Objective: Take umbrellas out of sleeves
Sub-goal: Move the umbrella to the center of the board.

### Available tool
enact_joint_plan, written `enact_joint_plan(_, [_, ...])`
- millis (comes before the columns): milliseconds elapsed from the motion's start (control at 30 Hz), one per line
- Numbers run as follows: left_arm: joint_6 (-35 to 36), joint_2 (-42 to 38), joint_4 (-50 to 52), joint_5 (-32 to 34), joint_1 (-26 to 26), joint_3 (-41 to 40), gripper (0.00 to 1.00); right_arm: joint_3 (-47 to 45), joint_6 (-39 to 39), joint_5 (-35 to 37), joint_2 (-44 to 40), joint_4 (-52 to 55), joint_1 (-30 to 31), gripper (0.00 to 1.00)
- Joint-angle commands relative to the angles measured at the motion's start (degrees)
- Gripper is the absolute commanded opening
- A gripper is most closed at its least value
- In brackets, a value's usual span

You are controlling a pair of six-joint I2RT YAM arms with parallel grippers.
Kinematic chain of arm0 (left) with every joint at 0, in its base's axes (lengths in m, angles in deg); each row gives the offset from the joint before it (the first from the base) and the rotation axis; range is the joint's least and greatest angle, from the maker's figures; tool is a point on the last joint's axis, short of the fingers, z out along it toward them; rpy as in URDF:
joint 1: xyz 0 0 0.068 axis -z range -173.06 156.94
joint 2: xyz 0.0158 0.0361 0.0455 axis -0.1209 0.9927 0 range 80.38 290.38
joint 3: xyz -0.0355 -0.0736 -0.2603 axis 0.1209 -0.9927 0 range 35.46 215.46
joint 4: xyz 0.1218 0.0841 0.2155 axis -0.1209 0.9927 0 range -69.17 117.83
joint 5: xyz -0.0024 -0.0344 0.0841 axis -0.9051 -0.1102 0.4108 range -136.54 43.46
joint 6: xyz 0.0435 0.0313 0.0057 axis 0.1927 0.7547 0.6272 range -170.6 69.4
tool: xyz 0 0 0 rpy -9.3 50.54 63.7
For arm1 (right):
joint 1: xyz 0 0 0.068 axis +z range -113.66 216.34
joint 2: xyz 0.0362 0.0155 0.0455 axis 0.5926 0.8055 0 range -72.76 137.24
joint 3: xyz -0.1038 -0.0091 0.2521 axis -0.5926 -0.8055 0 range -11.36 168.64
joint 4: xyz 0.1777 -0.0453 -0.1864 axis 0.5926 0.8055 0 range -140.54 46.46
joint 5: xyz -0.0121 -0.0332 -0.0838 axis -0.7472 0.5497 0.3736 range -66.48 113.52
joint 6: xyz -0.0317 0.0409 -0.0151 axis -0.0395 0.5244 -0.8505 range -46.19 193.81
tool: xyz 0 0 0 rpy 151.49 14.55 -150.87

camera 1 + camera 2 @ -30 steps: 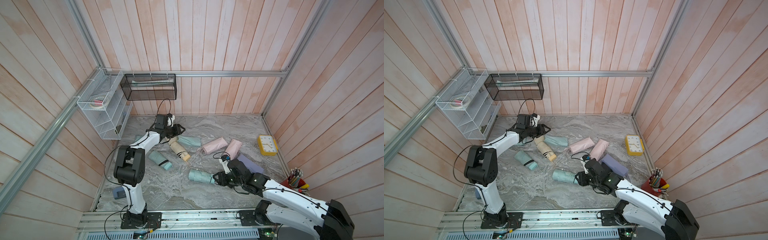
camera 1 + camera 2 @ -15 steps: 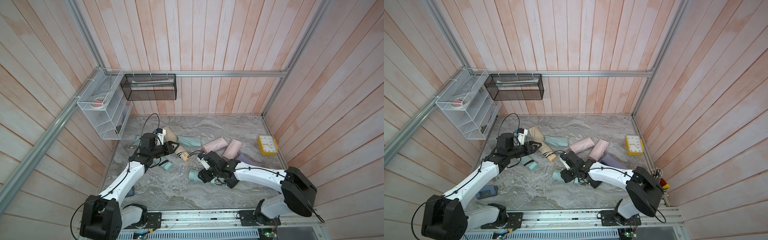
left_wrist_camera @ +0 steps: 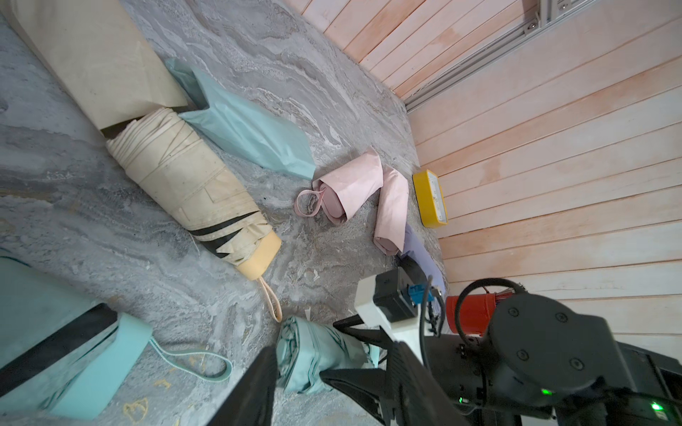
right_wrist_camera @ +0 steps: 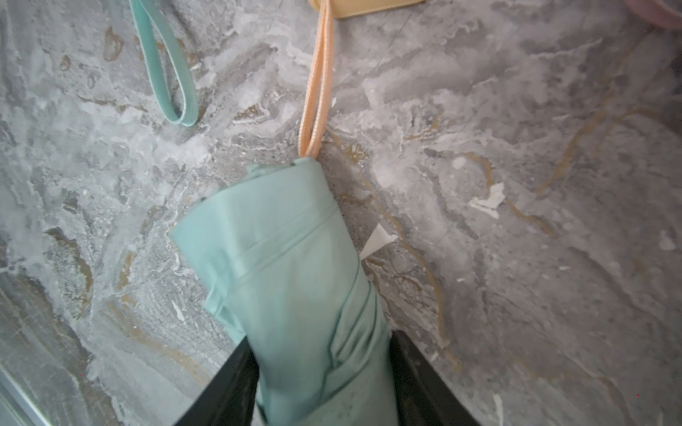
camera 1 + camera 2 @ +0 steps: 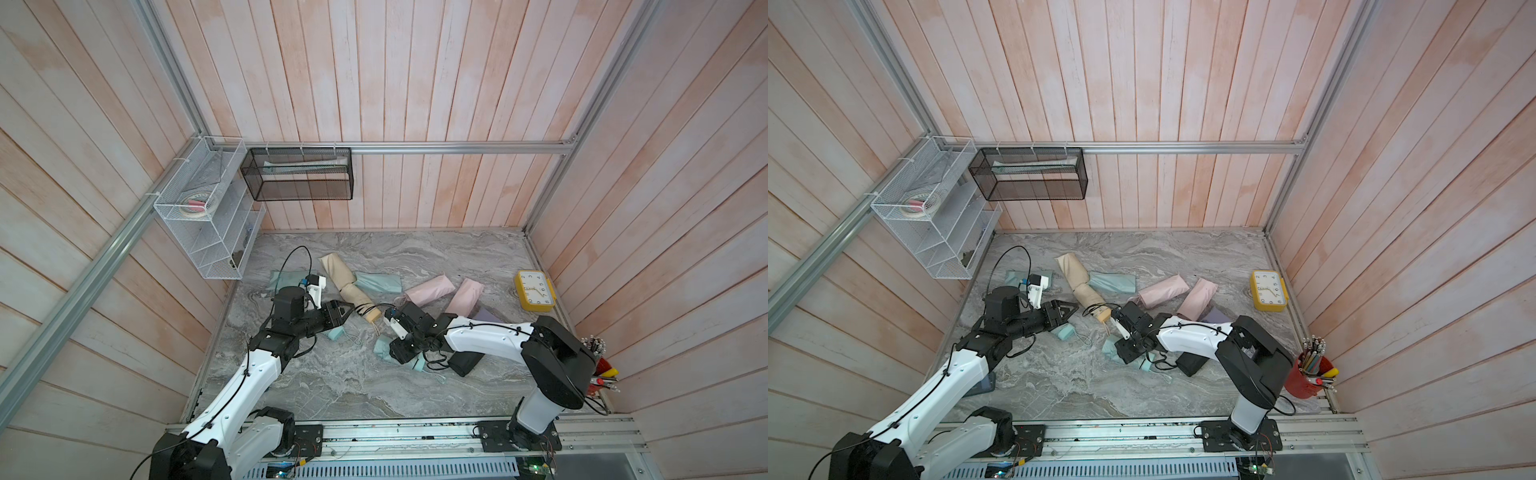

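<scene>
R claw: my R claw [image 4: 321, 343] is clenched on the mint umbrella [image 4: 288, 265], one jaw pressed to each side of the roll.
Mint umbrella: bare, no sleeve on it. It lies low on the marble top [image 5: 332, 386], near front-centre.
L claw: my L claw [image 5: 347, 308] is released, jaws apart w/ nothing btwn them. It hovers just beside the handle end of the cream umbrella [image 3: 184, 177].
Cream umbrella: abt half out of the cream sleeve [image 3: 96, 62]. Pleats + handle are exposed, far end inside.
Cream cord [image 4: 315, 92]: runs to the tip of the mint umbrella; touching or just short, can't tell.
2nd mint umbrella [image 3: 73, 369]: bare, under my L arm, its cord looped on the marble.
Mint sleeve [image 3: 243, 125]: flat, one corner tucked at the cream sleeve's mouth.
Pink sleeve [image 3: 343, 191]: a pink handle + loop show at its mouth.
2nd pink sleeve [image 3: 391, 206]: just beside the first; can't see its mouth.
Lavender sleeve [image 3: 420, 254]: partly hidden by my R arm; full or not, can't tell.
Black piece [image 5: 465, 361]: under my R arm; sleeve or umbrella, can't tell.
Clock [image 5: 535, 291]: yellow, by the R wall, well apart from both claws.
</scene>
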Motion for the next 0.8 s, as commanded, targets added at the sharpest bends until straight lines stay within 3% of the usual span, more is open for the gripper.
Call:
enact_joint_plan(0, [0.22,-0.82,-0.21,-0.78,-0.35,-0.60,0.53,-6.79,8.64,-0.02,-1.16,1.67,-4.70,0.44])
enact_joint_plan(167, [0.66,-0.26,-0.61,-1.22,-0.55,-0.59,0.53,-10.63,12.51,-4.53,-4.80,-3.16,-9.37,0.42])
enact_joint_plan(767, [1.61,-0.99,0.78,-1.77,-1.54,-0.62,0.53,16.43,13.52,-4.03,15.79,0.33,-14.42,0.43])
